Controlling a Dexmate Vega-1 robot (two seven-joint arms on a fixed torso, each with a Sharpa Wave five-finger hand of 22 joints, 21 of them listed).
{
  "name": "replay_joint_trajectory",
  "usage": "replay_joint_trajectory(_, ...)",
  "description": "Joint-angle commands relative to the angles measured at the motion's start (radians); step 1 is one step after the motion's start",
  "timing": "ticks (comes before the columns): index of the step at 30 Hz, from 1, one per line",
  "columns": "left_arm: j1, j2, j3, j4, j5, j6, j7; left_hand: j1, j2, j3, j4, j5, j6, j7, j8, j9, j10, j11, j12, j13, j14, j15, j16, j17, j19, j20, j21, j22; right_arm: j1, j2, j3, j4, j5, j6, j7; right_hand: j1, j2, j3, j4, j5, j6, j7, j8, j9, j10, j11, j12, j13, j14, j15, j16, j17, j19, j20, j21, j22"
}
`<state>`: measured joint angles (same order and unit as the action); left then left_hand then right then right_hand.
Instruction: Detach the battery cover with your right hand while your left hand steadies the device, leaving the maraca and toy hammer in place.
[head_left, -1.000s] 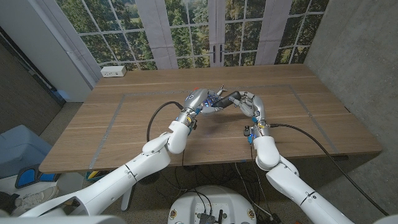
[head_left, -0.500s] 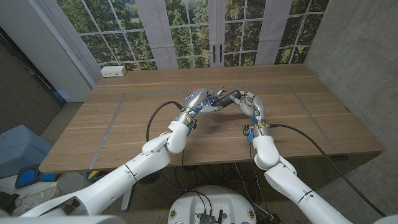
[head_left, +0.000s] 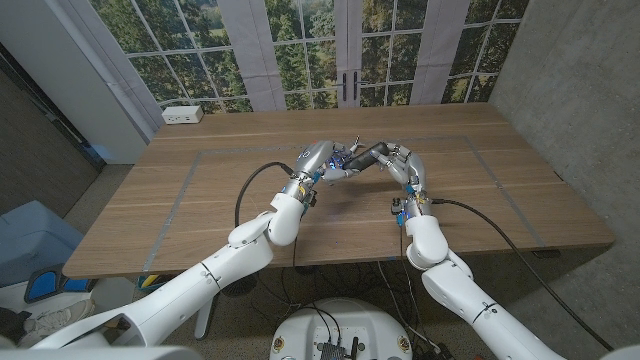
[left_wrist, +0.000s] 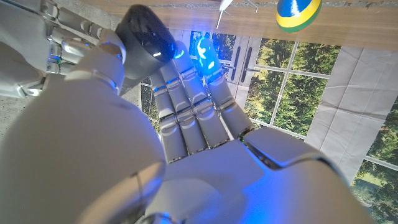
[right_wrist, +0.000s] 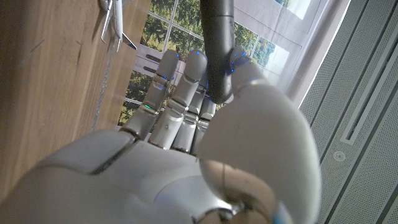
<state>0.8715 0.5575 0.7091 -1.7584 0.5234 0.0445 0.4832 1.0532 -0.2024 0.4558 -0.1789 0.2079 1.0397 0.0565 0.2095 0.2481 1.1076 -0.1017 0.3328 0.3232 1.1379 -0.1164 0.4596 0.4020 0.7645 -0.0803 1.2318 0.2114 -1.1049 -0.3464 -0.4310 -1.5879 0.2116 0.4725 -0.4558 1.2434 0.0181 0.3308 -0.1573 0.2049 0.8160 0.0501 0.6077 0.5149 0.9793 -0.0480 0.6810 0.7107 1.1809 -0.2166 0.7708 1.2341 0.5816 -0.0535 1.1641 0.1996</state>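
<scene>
Device held mid-table, between both hands.
A dark device (head_left: 362, 155) is held above the table; a round blue-yellow-green maraca (left_wrist: 298, 14) is lying nearby.

Both robot hands meet over the middle far part of the worktop (head_left: 200, 190): left robot hand (head_left: 318, 160) and right robot hand (head_left: 400, 165) close in on the dark device (head_left: 368, 155) from either side, so no passage is left between them. Just beyond the left robot hand's fingers a maraca head, blue, yellow and green (left_wrist: 298, 14), hangs close, and a thin white object (right_wrist: 114, 22) lies on the wood beside the right robot hand's fingers. Outward of each robot hand the wood is bare; a white power strip (head_left: 183, 115) sits well apart, at the far left edge.
</scene>
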Motion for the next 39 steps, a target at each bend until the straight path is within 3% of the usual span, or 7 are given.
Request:
replay_joint_trajectory(1, -0.009, -0.001, -0.004, 0.019, -0.013, -0.016, 0.002, 0.256, 0.255, 0.010, 0.001, 0.005, 0.005, 0.000, 0.007, 0.004, 0.034, -0.035, 0.005, 0.006, 0.099, -0.122, 0.003, 0.004, -0.007, -0.115, 0.008, 0.000, 0.025, 0.029, 0.005, 0.052, 0.054, 0.046, 0.035, -0.184, 0.165, 0.164, 0.151, -0.002, -0.004, 0.016, 0.002, 0.043, 0.145, -0.137, 0.270, 0.531, 0.026, 0.002, 0.055, 0.008, 0.001, -0.081, 0.034, -0.001)
replay_joint_trajectory(12, -0.007, 0.001, -0.008, 0.025, -0.018, -0.031, 0.010, 0.256, 0.254, 0.010, 0.002, 0.005, 0.005, 0.000, 0.006, 0.005, 0.036, -0.036, 0.003, 0.006, 0.100, -0.122, 0.002, 0.005, -0.010, -0.115, 0.015, -0.003, 0.044, 0.075, 0.015, 0.128, 0.170, 0.146, 0.115, -0.257, 0.157, 0.181, 0.181, 0.000, 0.013, 0.042, 0.013, 0.117, 0.159, -0.127, 0.416, 0.535, 0.012, 0.006, 0.175, 0.011, 0.004, -0.088, 0.092, -0.004)
replay_joint_trajectory(22, -0.005, 0.003, -0.010, 0.025, -0.018, -0.035, 0.012, 0.255, 0.254, 0.012, 0.002, 0.004, 0.004, 0.000, 0.004, 0.006, 0.036, -0.036, 0.000, 0.007, 0.099, -0.122, -0.001, 0.006, -0.015, -0.114, 0.022, -0.007, 0.045, 0.079, 0.019, 0.140, 0.192, 0.167, 0.149, -0.359, 0.143, 0.205, 0.229, 0.014, 0.068, 0.049, 0.084, 0.249, 0.171, -0.124, 0.622, 0.535, -0.028, 0.006, 0.330, 0.013, 0.005, -0.081, 0.129, -0.014)
replay_joint_trajectory(25, -0.004, 0.003, -0.011, 0.023, -0.016, -0.031, 0.010, 0.254, 0.254, 0.012, 0.002, 0.004, 0.004, -0.001, 0.004, 0.006, 0.035, -0.037, -0.001, 0.007, 0.099, -0.122, -0.002, 0.006, -0.017, -0.115, 0.024, -0.008, 0.048, 0.084, 0.019, 0.156, 0.187, 0.192, 0.158, -0.364, 0.150, 0.217, 0.230, 0.014, 0.087, 0.059, 0.074, 0.224, 0.169, -0.122, 0.654, 0.534, -0.031, 0.005, 0.357, 0.012, 0.011, -0.071, 0.136, -0.013)
replay_joint_trajectory(30, -0.003, 0.004, -0.012, 0.019, -0.017, -0.027, 0.006, 0.254, 0.254, 0.013, 0.002, 0.004, 0.003, -0.001, 0.003, 0.006, 0.036, -0.036, -0.002, 0.008, 0.099, -0.122, -0.003, 0.007, -0.019, -0.114, 0.027, -0.009, 0.045, 0.091, 0.025, 0.157, 0.123, 0.192, 0.110, -0.359, 0.137, 0.257, 0.184, -0.012, 0.075, 0.041, -0.030, 0.122, 0.098, -0.122, 0.742, 0.529, -0.096, 0.008, 0.458, 0.012, -0.009, -0.049, 0.168, -0.008)
replay_joint_trajectory(31, -0.003, 0.005, -0.011, 0.018, -0.016, -0.026, 0.005, 0.254, 0.254, 0.013, 0.002, 0.004, 0.003, -0.001, 0.003, 0.007, 0.036, -0.035, -0.002, 0.008, 0.098, -0.122, -0.004, 0.006, -0.019, -0.114, 0.028, -0.010, 0.044, 0.094, 0.027, 0.158, 0.109, 0.192, 0.097, -0.358, 0.135, 0.260, 0.177, -0.014, 0.077, 0.037, -0.039, 0.112, 0.089, -0.123, 0.748, 0.528, -0.103, 0.007, 0.466, 0.012, -0.015, -0.046, 0.170, -0.007)
replay_joint_trajectory(39, 0.001, 0.005, -0.012, 0.011, -0.011, -0.022, 0.010, 0.254, 0.254, 0.014, 0.002, 0.004, 0.003, -0.003, 0.003, 0.007, 0.036, -0.040, -0.003, 0.010, 0.099, -0.122, -0.005, 0.008, -0.024, -0.114, 0.033, -0.012, 0.048, 0.107, 0.030, 0.173, 0.122, 0.215, 0.104, -0.370, 0.133, 0.259, 0.170, -0.019, 0.093, 0.016, -0.058, 0.088, 0.055, -0.126, 0.771, 0.526, -0.139, 0.007, 0.483, 0.008, -0.034, -0.054, 0.177, -0.009)
